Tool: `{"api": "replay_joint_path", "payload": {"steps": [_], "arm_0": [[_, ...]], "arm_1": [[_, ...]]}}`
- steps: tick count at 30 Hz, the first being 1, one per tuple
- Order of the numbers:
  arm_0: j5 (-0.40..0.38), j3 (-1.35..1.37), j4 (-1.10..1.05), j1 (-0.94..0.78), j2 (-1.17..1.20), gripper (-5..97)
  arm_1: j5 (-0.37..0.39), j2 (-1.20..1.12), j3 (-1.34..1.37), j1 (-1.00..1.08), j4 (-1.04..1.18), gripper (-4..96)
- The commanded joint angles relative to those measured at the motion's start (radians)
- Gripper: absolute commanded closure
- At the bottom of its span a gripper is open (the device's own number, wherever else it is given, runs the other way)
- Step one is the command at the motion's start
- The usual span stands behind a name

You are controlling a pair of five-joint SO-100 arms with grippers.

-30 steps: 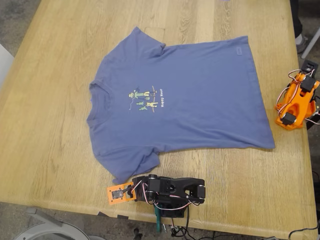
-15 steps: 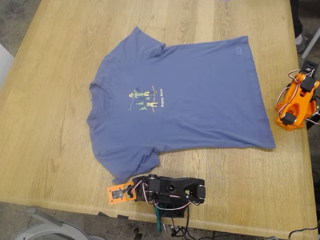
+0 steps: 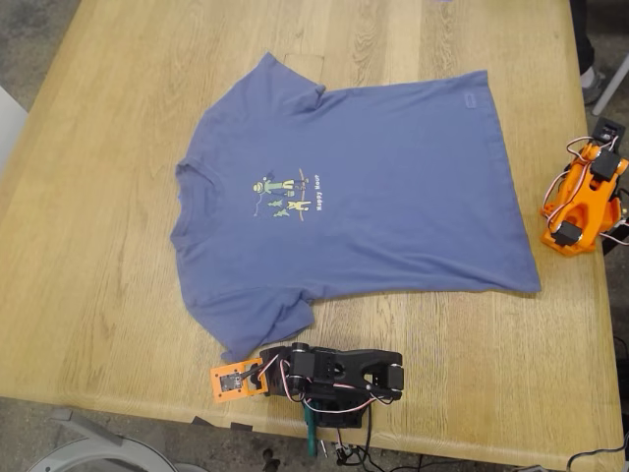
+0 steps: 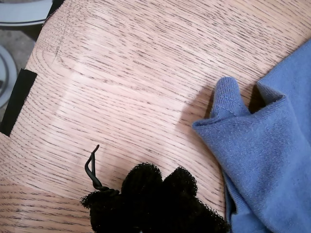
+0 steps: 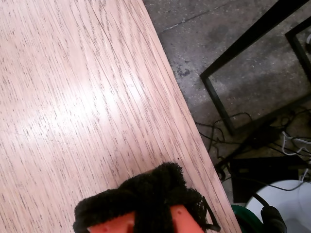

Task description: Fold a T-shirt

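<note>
The T-shirt lies flat and unfolded in the middle of the bench. Nothing has moved in the last second, so folding has not started. My first tool sits closed beside a sleeve. My second tool looks closed, holding nothing.

A pale oak table stands on grey concrete floor strewn with black cables.

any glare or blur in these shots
Exterior view: even light, sharp, T-shirt print readable. First wrist view: pale glare patch on the table, sleeve casts a soft shadow. Second wrist view: bright sheen on the wood, gripper padding slightly soft.
</note>
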Motion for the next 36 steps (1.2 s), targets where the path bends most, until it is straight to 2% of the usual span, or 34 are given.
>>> {"api": "replay_joint_path", "payload": {"steps": [1,9,12,16,20,24,25,26,28,34,36], "arm_0": [[0.009,-0.018,0.012,-0.002,0.109,92],[0.009,-0.018,0.012,-0.002,0.109,92],[0.08,-0.018,0.012,-0.002,0.109,92],[0.044,-0.018,0.012,0.02,0.109,92],[0.144,-0.018,0.012,0.08,0.109,92],[0.137,-0.017,0.011,0.095,0.064,92],[0.109,-0.017,0.011,0.103,0.083,92],[0.043,-0.017,0.012,0.109,0.101,92],[0.069,-0.017,0.012,0.115,0.11,92],[0.121,-0.017,-0.175,0.158,0.11,91],[0.13,-0.017,-0.262,0.216,0.11,87]], "arm_1": [[-0.003,-0.003,0.067,0.041,0.005,86.8],[-0.003,-0.003,0.067,0.041,0.005,86.8],[-0.003,-0.003,0.067,0.041,0.005,86.8],[-0.003,-0.003,0.067,0.041,0.005,86.8],[-0.003,-0.003,0.067,0.041,0.005,86.8],[-0.003,-0.003,0.067,0.041,0.005,86.8],[-0.003,-0.003,0.067,0.041,0.005,86.8],[-0.003,-0.003,0.067,0.041,0.005,86.8],[-0.003,-0.003,0.067,0.041,0.005,86.8],[-0.003,-0.003,0.067,0.041,0.005,86.8],[-0.003,-0.003,0.067,0.041,0.005,86.8]]}}
